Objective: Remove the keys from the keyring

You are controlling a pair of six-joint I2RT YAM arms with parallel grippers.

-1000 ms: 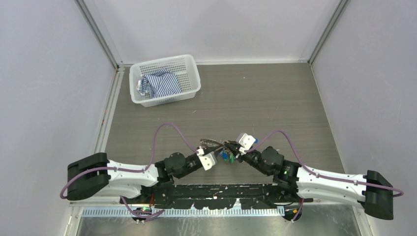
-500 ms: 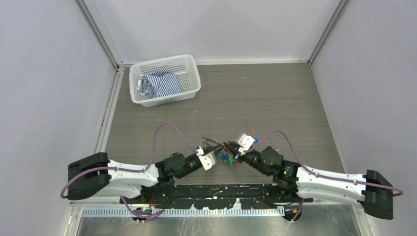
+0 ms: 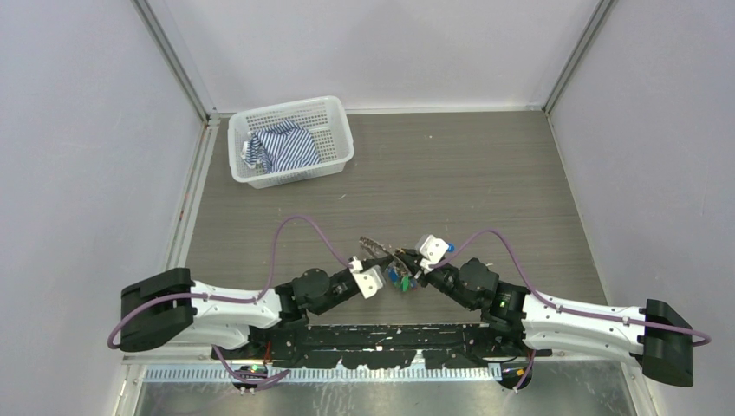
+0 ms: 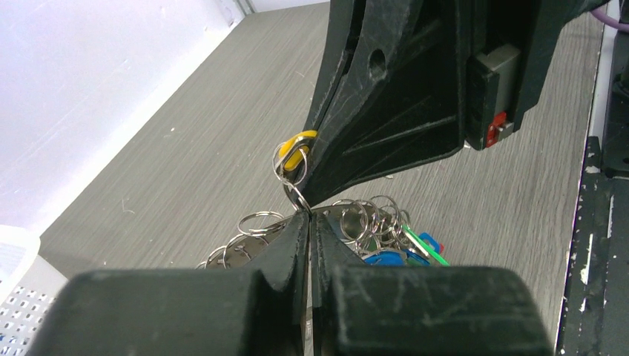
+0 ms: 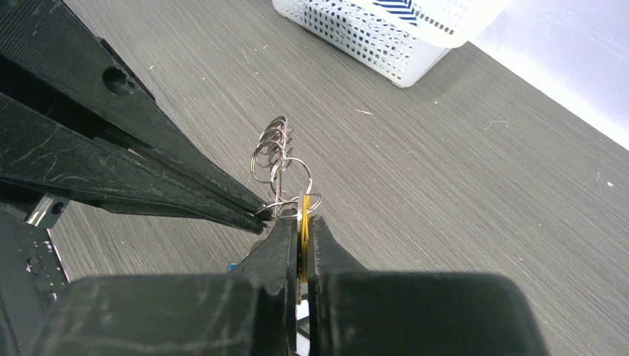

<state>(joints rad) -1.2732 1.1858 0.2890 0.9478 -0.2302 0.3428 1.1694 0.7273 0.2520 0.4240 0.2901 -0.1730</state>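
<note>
The keyring (image 3: 374, 244) hangs between my two grippers well above the table, fringed with small split rings (image 4: 257, 220) and keys (image 3: 397, 277) with blue (image 4: 386, 258) and green (image 4: 428, 252) tags. My left gripper (image 4: 308, 216) is shut on the keyring's thin metal edge. My right gripper (image 5: 302, 222) faces it tip to tip and is shut on a yellow-tagged key (image 5: 303, 208), which also shows in the left wrist view (image 4: 297, 142). Its small ring links to the bunch. In the top view the left gripper (image 3: 387, 260) and the right gripper (image 3: 406, 267) nearly touch.
A white mesh basket (image 3: 334, 113) with a striped blue-and-white cloth (image 3: 282, 147) stands at the back left. It also shows in the right wrist view (image 5: 386, 33). Grey walls enclose the wooden table (image 3: 485, 182) on three sides. Purple cables loop over both arms.
My left gripper has edged slightly to the right and away from me with the keyring. The right gripper has barely moved. The left has just closed; the right stays shut.
</note>
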